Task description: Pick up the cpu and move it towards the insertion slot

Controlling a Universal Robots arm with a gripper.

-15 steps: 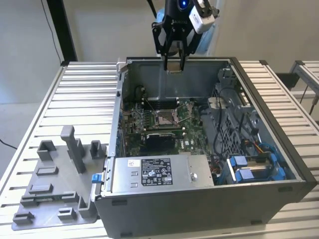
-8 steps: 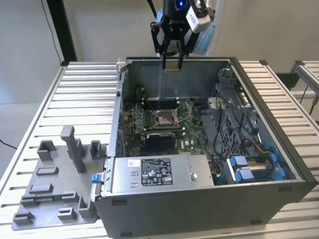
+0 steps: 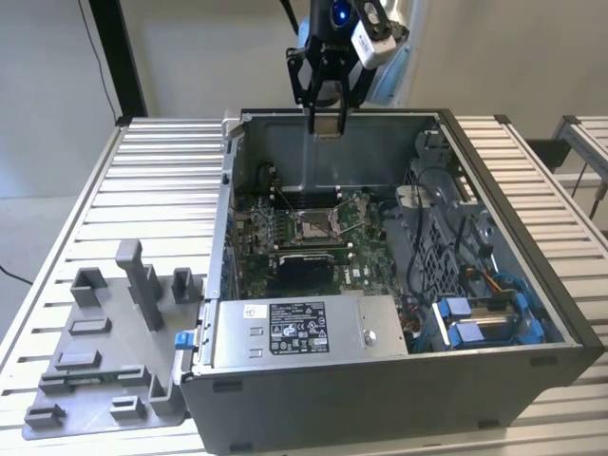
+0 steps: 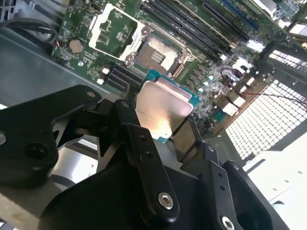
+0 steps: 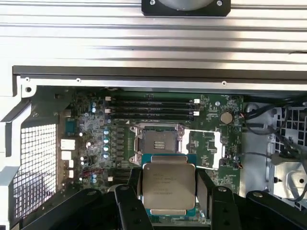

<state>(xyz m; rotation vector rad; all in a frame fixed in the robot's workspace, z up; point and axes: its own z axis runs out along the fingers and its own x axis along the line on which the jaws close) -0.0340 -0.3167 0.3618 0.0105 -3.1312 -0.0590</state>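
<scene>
Fingers (image 5: 133,184) of the gripper (image 5: 168,189) pinch the cpu (image 5: 169,187) by 2 opposite edges, jaws closed narrowly on it, its silvery top facing both wrist views. Risk, as I judge it: such a thin edge grip could let the plate tilt or slip, and any skew against the insertion slot (image 5: 159,142) might damage its pin field. Beyond the cpu lies the green circuit board (image 5: 96,129) with the open socket. In the exterior view the arm hangs vertically above the computer case (image 3: 380,380), gripper (image 3: 328,128) pointing down, well above the slot (image 3: 313,224).
</scene>
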